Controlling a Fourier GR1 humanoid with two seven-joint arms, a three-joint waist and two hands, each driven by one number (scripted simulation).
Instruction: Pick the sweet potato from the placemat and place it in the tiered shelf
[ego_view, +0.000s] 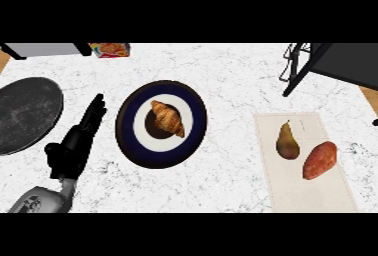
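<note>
Marble counter (221, 65) is carrying everything, and nothing is being held at this moment. The sweet potato (320, 160) is lying on the beige placemat (310, 195), close to the mat's right edge, tilted with its upper end leaning right. It is sharing the mat with 1 pear (287, 141), which is sitting just beside it toward the mat's left edge; the 2 are looking slightly apart.

Only 1 hand is showing. The left hand (74, 142) is resting near the counter's left edge with its fingers straight, clamped on nothing, between a dark round pan (26, 115) and the plate (193, 107) carrying a croissant (168, 118). It is sitting well apart from the mat, so I'm reading it as parked. The right hand is not showing.

The tiered shelf (336, 62) is standing at the counter's far right corner, beyond the mat's far edge.

My read: the pick is not yet starting. The mat and shelf are both lying along the counter's right edge, so the right hand is looking like the natural one for the job. Coming in from the mat's right edge is looking safest, since the pear is crowding the other flank.
</note>
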